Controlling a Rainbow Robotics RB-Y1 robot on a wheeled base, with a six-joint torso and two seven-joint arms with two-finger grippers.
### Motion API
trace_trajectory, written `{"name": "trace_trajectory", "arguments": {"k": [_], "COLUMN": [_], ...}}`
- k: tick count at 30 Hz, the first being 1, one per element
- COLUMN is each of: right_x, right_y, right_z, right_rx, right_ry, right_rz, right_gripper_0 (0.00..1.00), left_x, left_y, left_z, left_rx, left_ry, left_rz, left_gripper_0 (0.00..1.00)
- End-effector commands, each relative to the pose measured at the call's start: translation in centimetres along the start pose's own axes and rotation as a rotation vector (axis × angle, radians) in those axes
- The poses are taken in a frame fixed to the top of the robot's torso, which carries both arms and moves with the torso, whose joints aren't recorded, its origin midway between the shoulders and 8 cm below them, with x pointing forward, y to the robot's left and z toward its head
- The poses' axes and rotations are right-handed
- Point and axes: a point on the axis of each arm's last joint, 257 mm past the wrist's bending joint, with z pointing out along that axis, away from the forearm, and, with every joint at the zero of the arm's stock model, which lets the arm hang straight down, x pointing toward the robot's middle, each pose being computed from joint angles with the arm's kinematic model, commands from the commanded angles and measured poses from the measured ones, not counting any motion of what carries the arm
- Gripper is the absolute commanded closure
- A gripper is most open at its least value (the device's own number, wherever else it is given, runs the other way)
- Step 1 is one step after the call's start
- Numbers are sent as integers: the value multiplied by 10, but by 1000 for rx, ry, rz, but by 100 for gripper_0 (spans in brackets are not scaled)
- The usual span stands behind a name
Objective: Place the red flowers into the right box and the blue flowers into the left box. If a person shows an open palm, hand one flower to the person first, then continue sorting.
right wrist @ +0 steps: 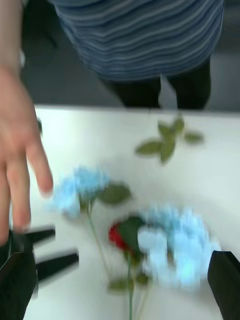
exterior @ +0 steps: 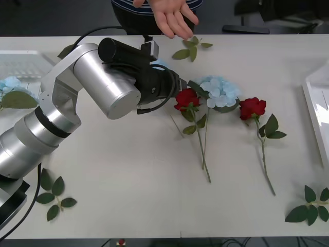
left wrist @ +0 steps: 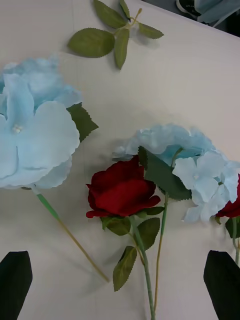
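A: The open palm (exterior: 172,19) is out past the desk's (exterior: 128,190) far edge, so a flower goes to the person (right wrist: 145,40) first.

B: The left end effector (left wrist: 120,280), fingers spread and empty, hovers over a red rose (left wrist: 121,191) lying on the desk beside two blue hydrangeas (left wrist: 35,135).

A: I'd pinch the stem just under the bloom, clear of its neighbour's leaves.

B: The left arm reaches forward across the desk's middle, wrist angled down.

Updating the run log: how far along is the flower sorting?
Done: maybe one blue flower at the left box; inside or not, can't tell. In hand: nothing; left gripper open above a red rose, right gripper open, open palm shown. Left: handover, both roses to the right box, two table hydrangeas.
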Motion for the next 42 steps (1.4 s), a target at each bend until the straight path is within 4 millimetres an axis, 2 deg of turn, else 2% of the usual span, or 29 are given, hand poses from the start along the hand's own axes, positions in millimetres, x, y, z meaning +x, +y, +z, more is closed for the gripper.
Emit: {"name": "trace_trajectory", "arguments": {"k": [1, 3, 6, 7, 9, 13, 15, 18, 23, 25, 28, 31, 37, 42], "right_x": [52, 93, 143, 151, 184, 228, 257, 282, 303, 305, 311, 319, 321, 323], "right_y": [-12, -20, -30, -33, -45, -67, -78, -89, -102, -110, -131, -142, -172, -187], "right_z": [-23, -28, -30, -30, -25, -14, -5, 9, 39, 49, 68, 84, 102, 119], "right_rx": [18, 35, 78, 90, 139, 204, 248, 299, 354, 379, 455, 469, 506, 496], "right_ry": [145, 247, 360, 374, 424, 467, 493, 499, 479, 456, 409, 389, 362, 363], "right_rz": [95, 172, 253, 263, 323, 383, 398, 375, 367, 360, 307, 299, 247, 234], "right_gripper_0": [0, 0, 0, 0, 0, 0, 0, 0, 0, 0, 0, 0, 0, 0], "left_x": [-20, -20, -20, -20, -20, -20, -20, -20, -20, -20, -20, -20, -20, -20], "left_y": [-26, -26, -26, -26, -26, -26, -26, -26, -26, -26, -26, -26, -26, -26], "left_z": [-12, -12, -12, -12, -12, -12, -12, -12, -12, -12, -12, -12, -12, -12], "left_rx": [48, 48, 48, 48, 48, 48, 48, 48, 48, 48, 48, 48, 48, 48], "left_ry": [-38, -38, -38, -38, -38, -38, -38, -38, -38, -38, -38, -38, -38, -38], "left_rz": [39, 39, 39, 39, 39, 39, 39, 39, 39, 39, 39, 39, 39, 39], "left_gripper_0": [0, 0, 0, 0, 0, 0, 0, 0, 0, 0, 0, 0, 0, 0]}}
